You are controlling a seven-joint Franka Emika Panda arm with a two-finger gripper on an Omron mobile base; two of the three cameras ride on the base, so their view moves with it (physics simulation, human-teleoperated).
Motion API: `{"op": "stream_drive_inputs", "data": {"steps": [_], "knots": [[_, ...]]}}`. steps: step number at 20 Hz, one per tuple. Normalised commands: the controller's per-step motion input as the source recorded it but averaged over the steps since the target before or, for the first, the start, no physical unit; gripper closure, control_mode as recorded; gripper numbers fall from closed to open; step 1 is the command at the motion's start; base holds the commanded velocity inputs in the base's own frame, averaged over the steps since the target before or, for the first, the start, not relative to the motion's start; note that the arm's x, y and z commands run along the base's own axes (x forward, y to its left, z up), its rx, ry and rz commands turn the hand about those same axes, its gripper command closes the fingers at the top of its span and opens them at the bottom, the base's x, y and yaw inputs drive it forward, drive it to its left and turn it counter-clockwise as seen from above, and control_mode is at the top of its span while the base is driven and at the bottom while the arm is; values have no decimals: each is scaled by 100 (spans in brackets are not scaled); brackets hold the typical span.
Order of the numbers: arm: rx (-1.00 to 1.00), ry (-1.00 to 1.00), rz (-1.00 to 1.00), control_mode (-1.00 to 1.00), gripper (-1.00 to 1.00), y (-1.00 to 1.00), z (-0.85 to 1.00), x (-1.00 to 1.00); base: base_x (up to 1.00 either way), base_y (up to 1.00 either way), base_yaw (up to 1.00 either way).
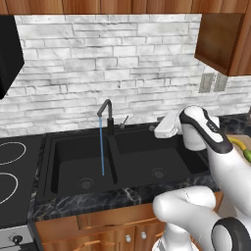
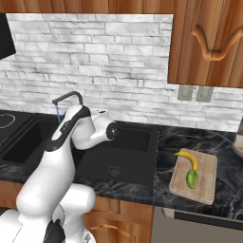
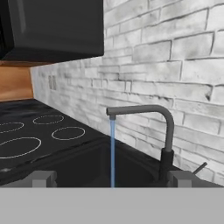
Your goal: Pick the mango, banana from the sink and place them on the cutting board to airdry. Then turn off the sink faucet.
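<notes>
A: What sits nearest?

B: The dark marble tabletop (image 2: pixel 190 142) edge, then the black sink (image 1: pixel 73 166), both basins bare of fruit.

A: And the pincer?

B: The pincer (image 3: pixel 112 178) hangs over the sink, pointing along it toward the sink faucet (image 3: pixel 148 118). Its two tips stand far apart, spread wide, with nothing between them.

A: Is water running?

B: Yes, a thin blue stream (image 1: pixel 102 147) drops from the spout into the left basin. The small lever handle (image 1: pixel 124 121) stands tilted just beside the faucet base.

A: Where is the fruit?

B: On the cutting board (image 2: pixel 206 182), right of the sink. The banana (image 2: pixel 187 157) lies toward the far end, the mango (image 2: pixel 191 178) just in front, close to or touching it.

A: Farthest?

B: The stovetop (image 3: pixel 39 131) left of the sink, then the grey brick wall (image 2: pixel 109 52).
</notes>
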Motion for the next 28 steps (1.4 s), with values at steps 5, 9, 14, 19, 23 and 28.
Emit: {"op": "stream_drive_inputs", "data": {"steps": [5,9,14,19,23,28], "knots": [[0,0,0,-100,-100,1,-7,17,0,0,0],[0,0,0,-100,-100,4,-6,19,0,0,0],[0,0,0,-100,-100,9,-6,20,0,0,0],[0,0,0,-100,-100,9,-7,19,0,0,0],[0,0,0,-100,-100,2,-14,20,0,0,0],[0,0,0,-100,-100,0,-17,20,0,0,0]]}}
